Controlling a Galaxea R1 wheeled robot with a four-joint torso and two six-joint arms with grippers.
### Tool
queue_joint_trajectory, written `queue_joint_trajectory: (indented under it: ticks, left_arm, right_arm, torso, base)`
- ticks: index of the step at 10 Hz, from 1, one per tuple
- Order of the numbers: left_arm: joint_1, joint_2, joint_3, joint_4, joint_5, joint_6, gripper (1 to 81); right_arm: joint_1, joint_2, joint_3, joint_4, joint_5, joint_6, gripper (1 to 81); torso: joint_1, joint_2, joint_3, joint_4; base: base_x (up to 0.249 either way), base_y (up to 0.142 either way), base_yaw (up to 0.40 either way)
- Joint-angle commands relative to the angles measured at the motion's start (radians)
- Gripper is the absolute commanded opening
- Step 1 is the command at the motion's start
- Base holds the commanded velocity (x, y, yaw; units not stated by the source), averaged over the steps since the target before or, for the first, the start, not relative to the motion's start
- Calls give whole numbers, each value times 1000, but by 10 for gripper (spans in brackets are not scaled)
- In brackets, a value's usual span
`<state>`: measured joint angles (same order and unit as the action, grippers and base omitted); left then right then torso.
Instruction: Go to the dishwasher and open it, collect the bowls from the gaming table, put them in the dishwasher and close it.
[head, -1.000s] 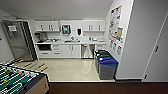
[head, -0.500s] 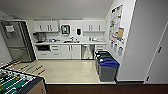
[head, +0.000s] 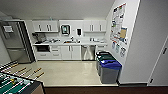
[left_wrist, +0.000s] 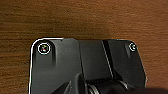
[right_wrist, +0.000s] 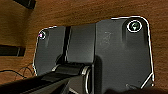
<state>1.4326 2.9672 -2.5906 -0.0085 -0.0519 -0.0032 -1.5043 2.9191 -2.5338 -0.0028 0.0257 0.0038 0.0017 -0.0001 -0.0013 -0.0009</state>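
The dishwasher (head: 88, 52) is the stainless-steel front under the counter at the far wall, right of the white cabinet doors, and it is closed. A corner of the gaming table (head: 15, 84) with its green field and rods fills the lower left of the head view. Whether bowls lie on it is too blurred to tell. Both wrist views look down on brown wood-grain floor (left_wrist: 75, 17) (right_wrist: 80, 12) past the robot's dark plate.
A steel fridge (head: 15, 42) stands at the left. Bins with a blue lid (head: 110, 71) and green lids (head: 105, 57) line the right wall under posters. Pale floor (head: 67, 71) runs between the table and the counter. Dark cables (right_wrist: 15, 72) lie on the wood floor.
The whole head view has shifted a little, so the camera moved slightly towards the kitchen. Nothing in the room itself has moved.
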Motion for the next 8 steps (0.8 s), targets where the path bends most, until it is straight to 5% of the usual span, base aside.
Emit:
queue_joint_trajectory:
  ticks: [1,8]
  left_arm:
    - [-63,-5,6,1,46,0,811]
    - [-63,-3,6,2,46,0,811]
  right_arm:
    - [54,-7,8,12,-50,1,811]
    - [54,-9,8,12,-50,1,811]
  torso:
    - [0,0,0,0]
    - [0,0,0,0]
  base:
    - [149,67,0]
    - [150,66,0]
